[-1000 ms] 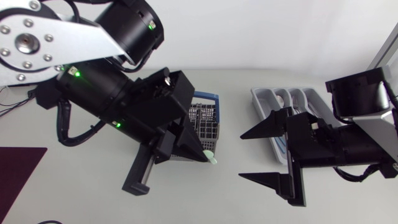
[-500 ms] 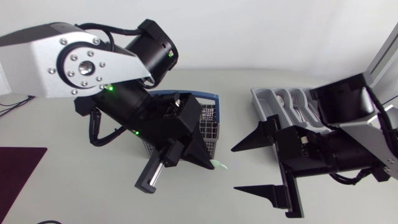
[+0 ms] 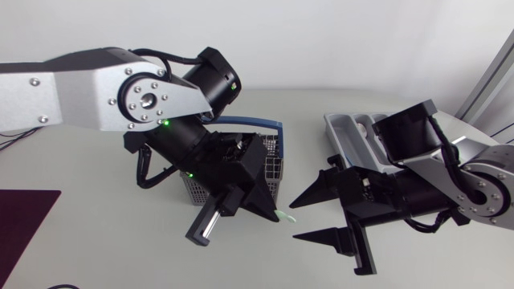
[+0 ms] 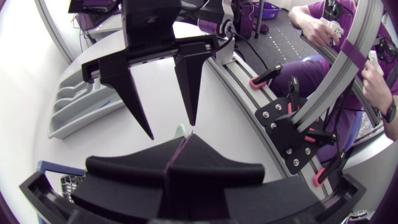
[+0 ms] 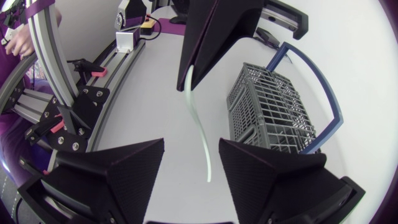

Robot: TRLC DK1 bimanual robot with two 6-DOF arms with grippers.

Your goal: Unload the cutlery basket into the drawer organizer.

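Head view: left gripper [image 3: 269, 207] is pinching a pale green utensil [image 3: 285, 215], fingers pressed together on it, the free end poking out past the tips. It is hanging just beside the cutlery basket [image 3: 269, 152], on the side facing the right arm. Right gripper [image 3: 295, 220] is sitting spread wide, tips pointing at the utensil's free end. Drawer organizer [image 3: 341, 132] is lying behind the right arm, well apart from the basket. A dark maroon mat [image 3: 24, 221] is showing at the table's near left corner.

Left wrist view: left gripper [image 4: 183, 140] is showing clamped, with only a sliver of the utensil [image 4: 180, 129] peeking past the tips. Right gripper [image 4: 171, 129] is facing it, fingers apart. Organizer [image 4: 81, 109] is lying off to the side.

Right wrist view: right gripper [image 5: 191, 142] is gaping. The utensil [image 5: 199, 124] is hanging from the left gripper [image 5: 193, 74], its thin curved end reaching down between the spread fingers, touching neither. Basket [image 5: 273, 112] is standing beside it.
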